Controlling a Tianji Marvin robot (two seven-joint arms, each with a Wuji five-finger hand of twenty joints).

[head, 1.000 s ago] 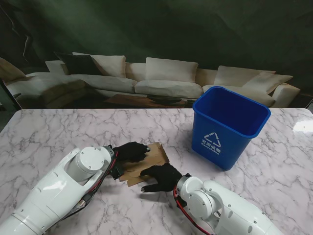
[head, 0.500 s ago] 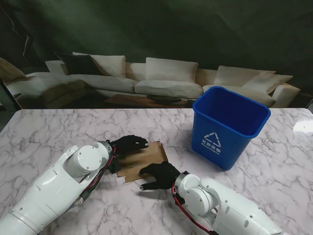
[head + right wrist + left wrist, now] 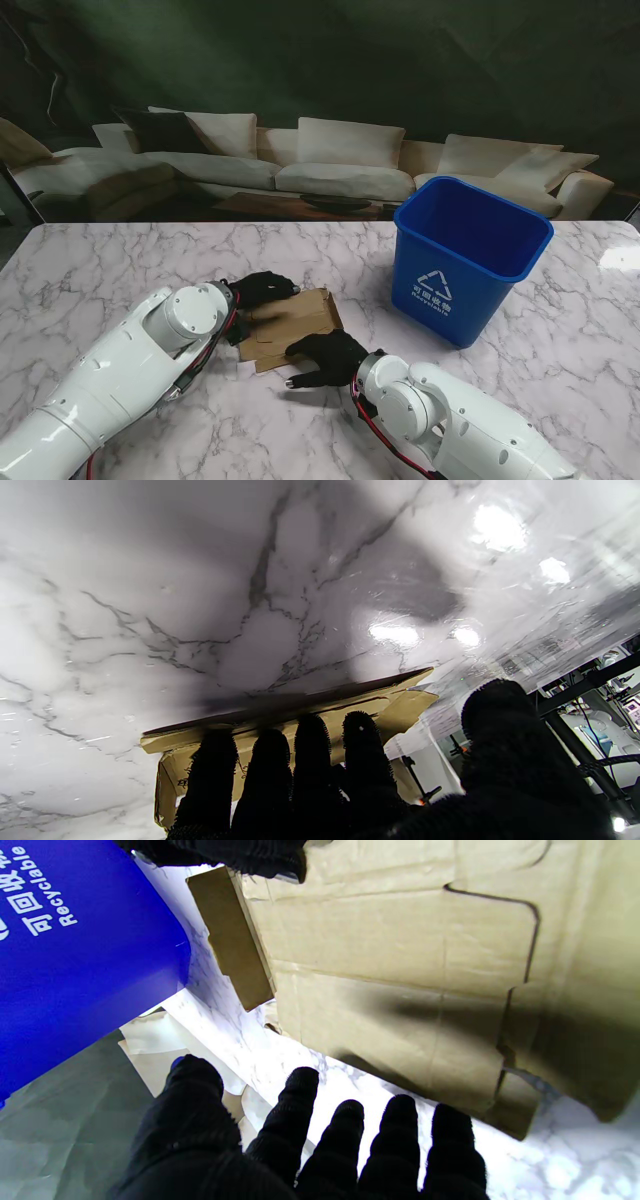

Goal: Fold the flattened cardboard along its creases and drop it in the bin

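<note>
Meanwhile, the left hand (image 3: 262, 288) had drawn back across the cardboard (image 3: 296, 318) toward its far left corner, fingers spread and holding nothing; in its wrist view they hovered clear of the sheet. The right hand (image 3: 322, 356) stayed on the near edge, fingers laid flat over it, though whether they pinched the edge or only pressed on it was hard to tell. The cardboard lay on the table (image 3: 120, 270) between the hands, near the bin (image 3: 462, 262) but apart from it. Probably the fold was still underway, with the drop to come.
</note>
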